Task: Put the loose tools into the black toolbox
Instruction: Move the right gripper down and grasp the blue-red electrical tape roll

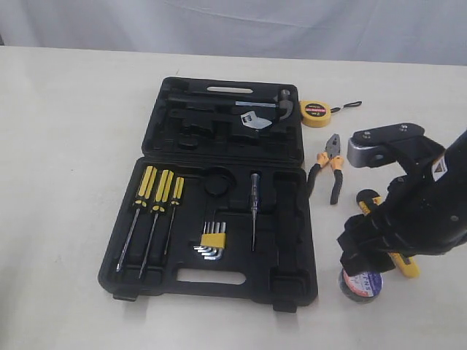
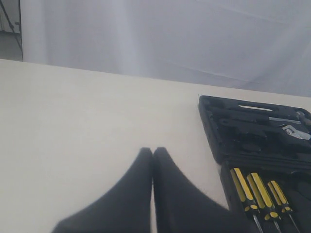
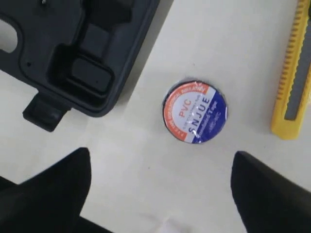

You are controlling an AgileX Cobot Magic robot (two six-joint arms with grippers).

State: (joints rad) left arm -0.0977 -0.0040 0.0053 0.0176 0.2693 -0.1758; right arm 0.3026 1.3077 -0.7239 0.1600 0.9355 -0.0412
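Note:
The black toolbox (image 1: 219, 219) lies open on the table, both halves flat. To its right lie the round yellow tape measure (image 1: 316, 113), the orange-handled pliers (image 1: 328, 169), the yellow-black utility knife (image 1: 406, 267), half hidden under my right arm, and the black tape roll (image 1: 361, 284). My right gripper (image 1: 357, 262) hovers just above the roll. In the right wrist view it (image 3: 162, 158) is open, with the labelled tape roll (image 3: 195, 112) lying flat beyond the fingertips, the knife (image 3: 293, 77) beside it and the toolbox corner (image 3: 73, 48) on the other side. My left gripper (image 2: 153, 151) is shut, empty, over bare table beside the toolbox (image 2: 252, 131).
Three yellow-black screwdrivers (image 1: 155, 197), a hex key set (image 1: 213, 240) and a thin tester screwdriver (image 1: 254, 208) sit in the near half's recesses. A hammer (image 1: 273, 106) and wrench rest in the far half. A pale cloth (image 1: 233, 22) hangs behind the table.

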